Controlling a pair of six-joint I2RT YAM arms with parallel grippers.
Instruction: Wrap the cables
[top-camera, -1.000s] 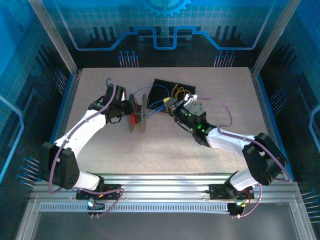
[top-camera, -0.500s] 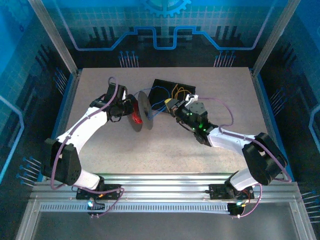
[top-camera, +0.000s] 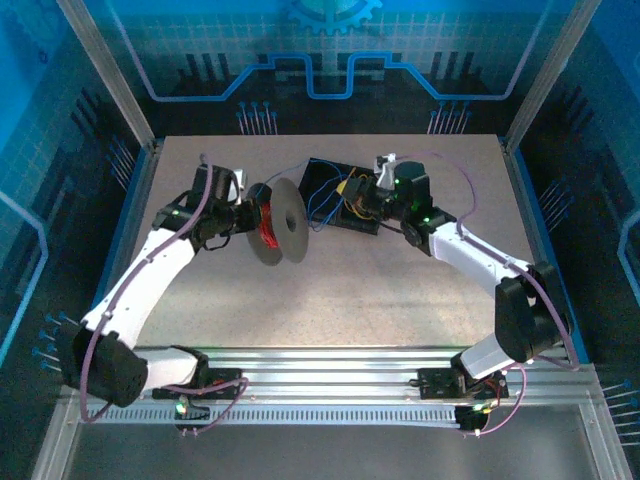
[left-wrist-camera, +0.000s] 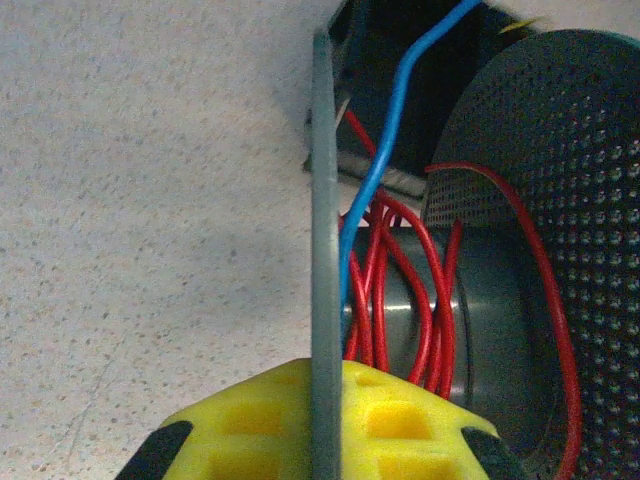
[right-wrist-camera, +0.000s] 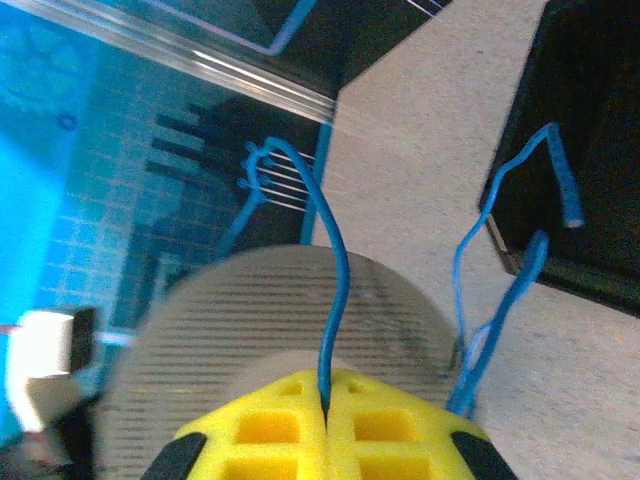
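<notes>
The red cable (left-wrist-camera: 405, 290) lies in several loose turns around the grey hub of the spool (left-wrist-camera: 322, 200), between its 2 flanges and just ahead of the left jaws. The left gripper (left-wrist-camera: 324, 400) is clamped on the thin near flange. 1 yellow pad (left-wrist-camera: 250, 420) sits on each side of its edge, so the jaws stand narrow with the flange between them. The other flange, full of small holes, is to the right of these jaws.

The blue cable (left-wrist-camera: 395, 140) rises from the hub between the 2 flanges and runs away ahead of the left jaws toward the black tray (left-wrist-camera: 420, 60). In the top view the spool (top-camera: 277, 222) stands on edge in front of the left gripper (top-camera: 240, 215), and the blue cable (top-camera: 322, 212) goes from it across to the right gripper (top-camera: 352, 200), which is over the black tray (top-camera: 335, 175).

In the right wrist view the yellow pads of the right gripper (right-wrist-camera: 325, 405) meet, with the blue cable (right-wrist-camera: 338, 280) pinched between them. The cable goes straight ahead from the jaws and curves to the left. Behind it is a blurred grey flange of the spool (right-wrist-camera: 250, 330). To the right of these jaws more blue cable bends up beside the edge of the black tray (right-wrist-camera: 590, 120); I cannot tell if it is the same wire. The table (right-wrist-camera: 420, 150) is beyond.
</notes>
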